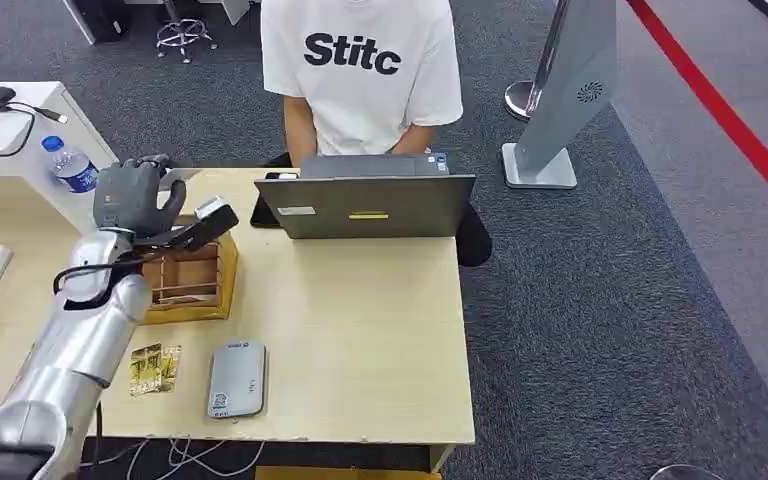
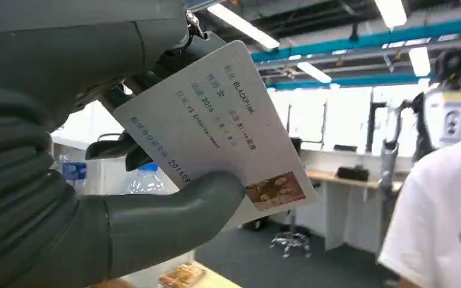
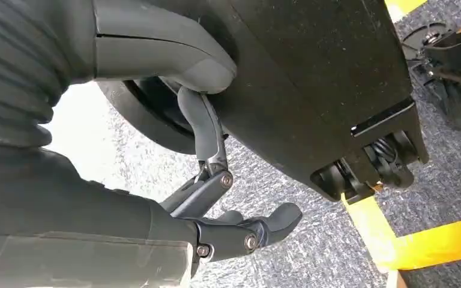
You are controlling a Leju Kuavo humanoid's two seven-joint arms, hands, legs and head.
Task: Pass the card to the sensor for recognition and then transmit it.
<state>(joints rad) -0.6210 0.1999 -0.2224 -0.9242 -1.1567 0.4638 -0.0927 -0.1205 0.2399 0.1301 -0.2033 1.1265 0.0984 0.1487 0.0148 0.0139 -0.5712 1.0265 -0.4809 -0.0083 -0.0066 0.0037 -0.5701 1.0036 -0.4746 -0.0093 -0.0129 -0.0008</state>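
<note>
- The person (image 1: 360,70) is cut off by the head view's top edge.
- The left robot hand (image 2: 96,180) hides part of the card (image 2: 216,120).
- Small print on the sensor (image 1: 236,378) is unreadable.

a pale wooden desk (image 1: 360,330) is being surrounded by grey carpet (image 1: 600,300); a red floor stripe (image 1: 720,110) is being shown at two o'clock.

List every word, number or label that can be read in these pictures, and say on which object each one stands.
"Stitc": black letters on the person's white T-shirt; any further letters are hidden.
"BLACKPINK", "2016", "YG Entertainment", "201608": on the white card held in the left hand; the other characters on it are too blurred to read.
Water bottle label: too small to read.
Laptop stickers and the grey sensor markings: too small to read.
</note>
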